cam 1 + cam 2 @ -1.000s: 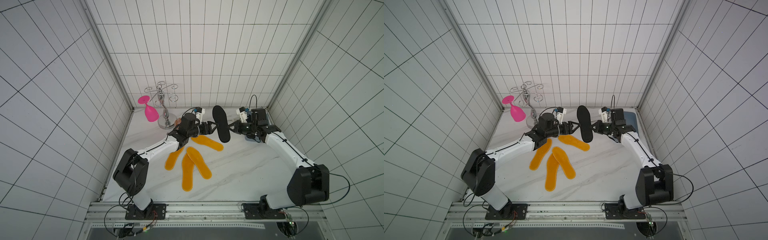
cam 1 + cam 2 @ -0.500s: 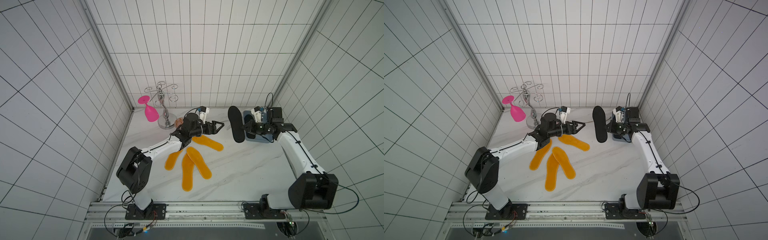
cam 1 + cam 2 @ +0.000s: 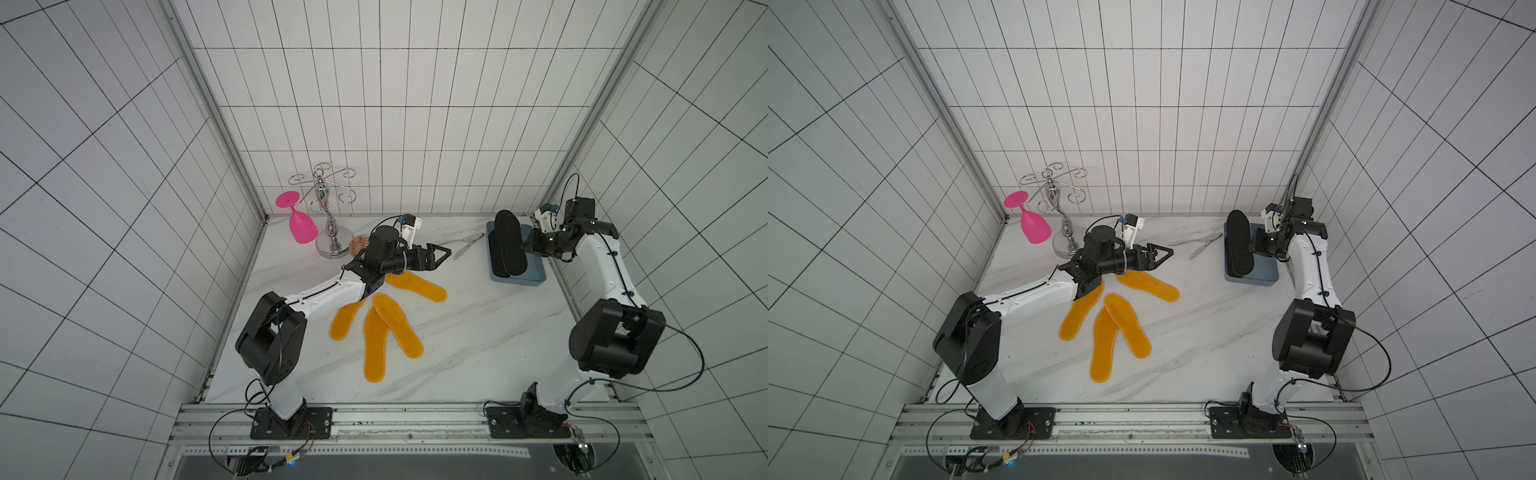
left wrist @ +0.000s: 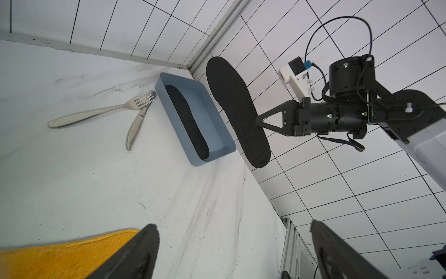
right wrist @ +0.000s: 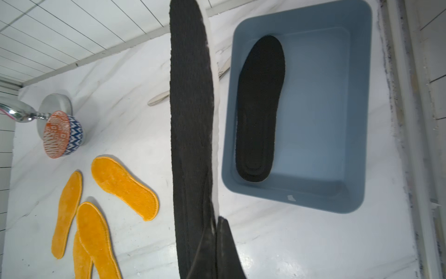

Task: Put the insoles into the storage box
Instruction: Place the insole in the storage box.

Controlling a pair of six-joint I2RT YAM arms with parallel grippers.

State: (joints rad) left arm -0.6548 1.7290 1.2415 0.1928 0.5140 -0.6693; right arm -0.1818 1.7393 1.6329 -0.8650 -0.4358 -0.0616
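While right claw [image 4: 258,120] clamps — insole [image 4: 231,96] hangs.

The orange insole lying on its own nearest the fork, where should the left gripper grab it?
Probably the lone orange insole by the rim of its end nearest the storage box, from above at a slant. It lies flat and thin, clear of the other three insoles, and its other end sits under the left arm.

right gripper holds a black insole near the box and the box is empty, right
No, the box is not empty: the right wrist view shows one black insole lying inside. The right gripper does hold another black insole near it.
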